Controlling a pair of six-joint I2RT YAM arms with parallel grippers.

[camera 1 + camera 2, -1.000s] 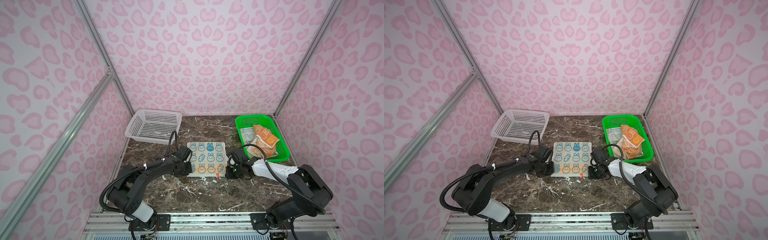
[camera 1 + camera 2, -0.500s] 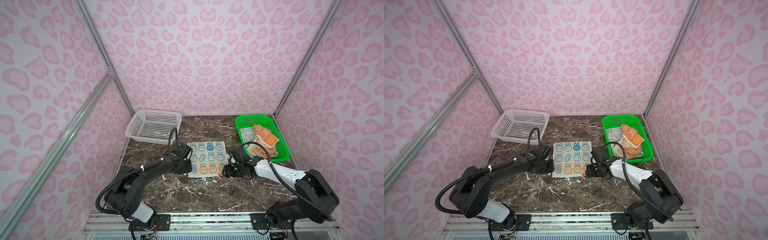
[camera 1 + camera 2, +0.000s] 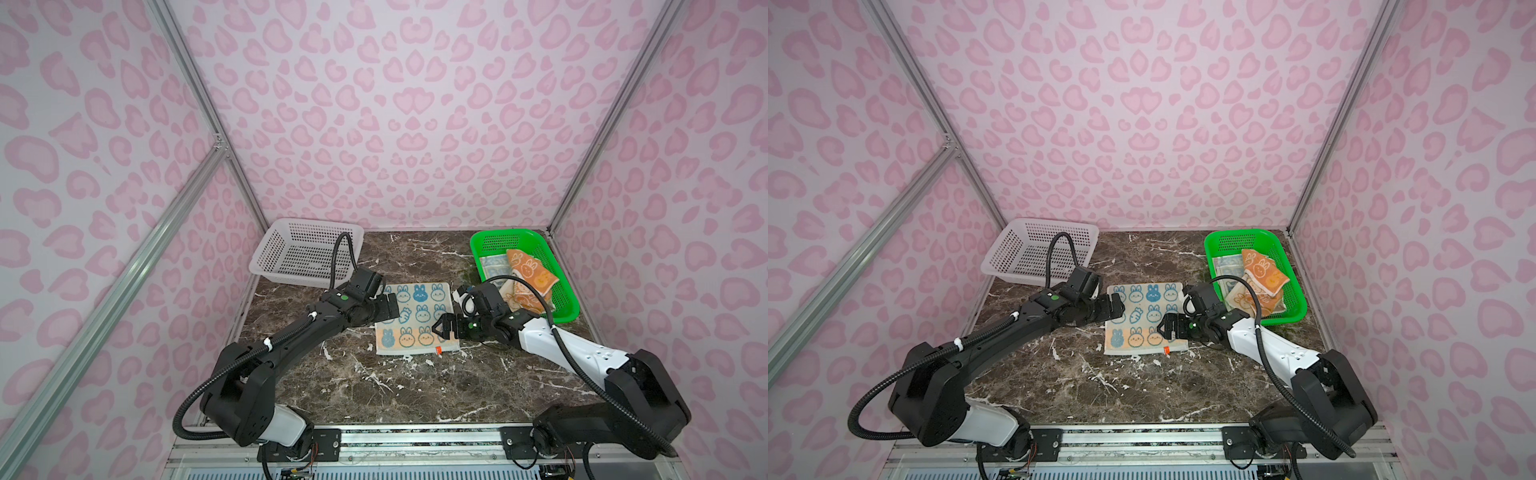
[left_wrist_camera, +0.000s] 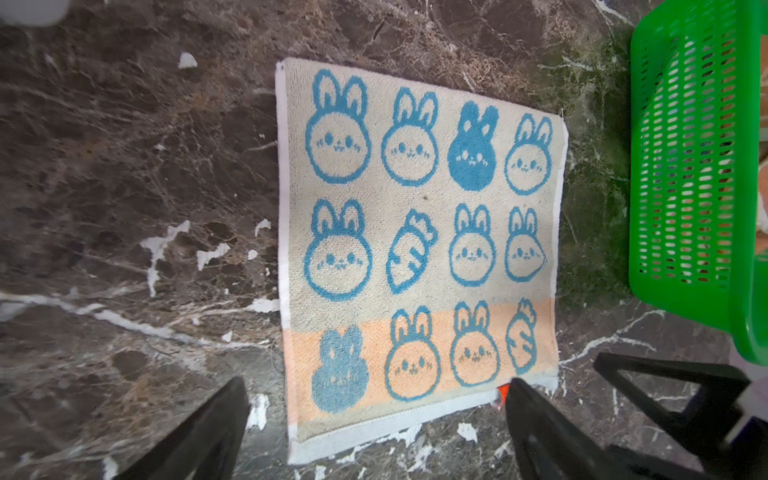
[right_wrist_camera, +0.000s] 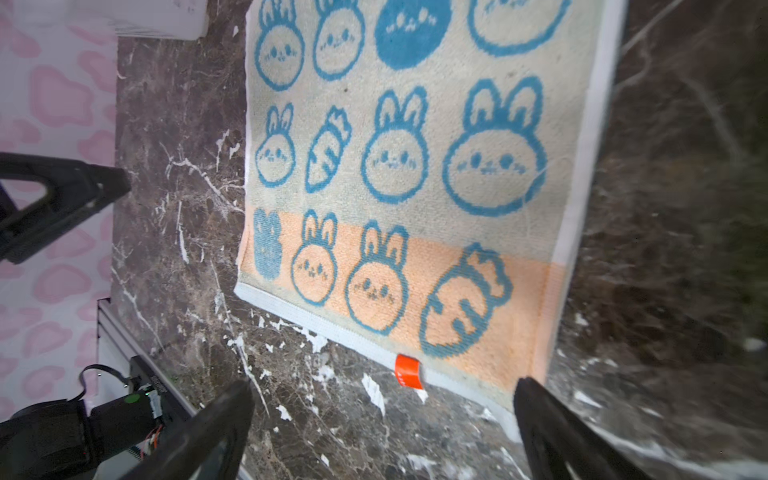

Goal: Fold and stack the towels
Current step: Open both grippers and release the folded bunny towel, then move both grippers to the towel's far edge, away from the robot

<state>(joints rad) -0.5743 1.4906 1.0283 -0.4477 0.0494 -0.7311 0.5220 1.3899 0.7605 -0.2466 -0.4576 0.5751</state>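
A cream towel (image 3: 419, 309) with blue bunnies, an orange band and a small orange tag (image 5: 409, 370) lies flat on the marble table (image 3: 399, 386), also in the left wrist view (image 4: 415, 232). My left gripper (image 3: 390, 308) hovers open at its left edge, and nothing sits between the fingers (image 4: 216, 432). My right gripper (image 3: 446, 320) is open at the towel's right edge, near the front corner, its fingers (image 5: 552, 432) holding nothing. More towels lie crumpled in the green basket (image 3: 523, 239): an orange one (image 3: 528, 270) on a pale one (image 3: 492, 264).
A white perforated basket (image 3: 316, 223) stands at the back left, with the left arm's cable arching in front of it. The green basket (image 4: 685, 166) is just right of the flat towel. Pink patterned walls and metal posts close in the table on three sides.
Both grippers went from shut at the towel's front corners to open and drew back a little along its side edges. The towel lies flat, released.
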